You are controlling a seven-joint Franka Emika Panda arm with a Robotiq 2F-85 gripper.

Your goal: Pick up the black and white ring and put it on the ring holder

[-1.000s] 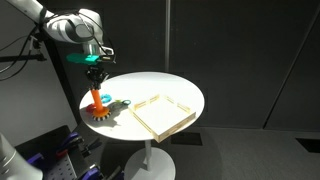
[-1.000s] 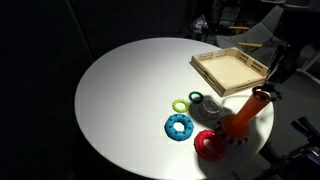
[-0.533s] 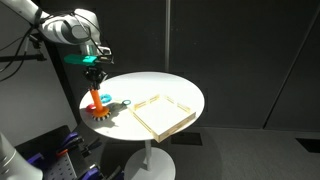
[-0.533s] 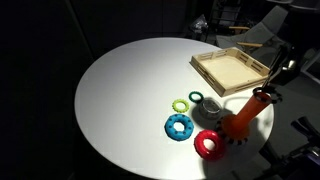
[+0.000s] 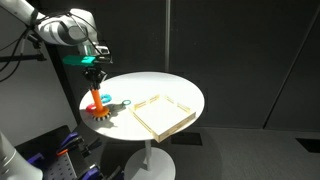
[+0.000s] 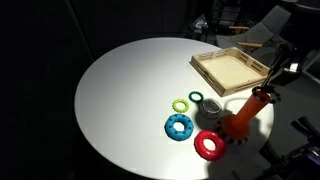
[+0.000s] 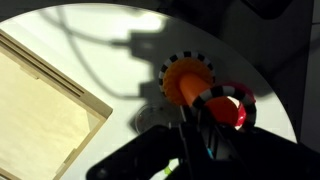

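Observation:
The ring holder is an orange peg (image 5: 96, 99) on a round base with a dark-and-light rim (image 7: 166, 66), near the table's edge; the peg also shows in an exterior view (image 6: 246, 111). My gripper (image 5: 93, 67) hangs right above the peg and also shows in an exterior view (image 6: 277, 76). In the wrist view the gripper (image 7: 207, 128) is shut on the black and white ring (image 7: 224, 92), which sits just beside the peg's top (image 7: 188, 79) and partly overlaps it.
A shallow wooden tray (image 6: 232, 70) lies on the round white table (image 6: 120, 90). A red ring (image 6: 210, 145), a blue ring (image 6: 181, 127), a green ring (image 6: 181, 104) and a small grey round object (image 6: 207, 104) lie next to the holder.
The gripper has shifted only slightly above the peg, still holding the ring. Nothing else has moved.

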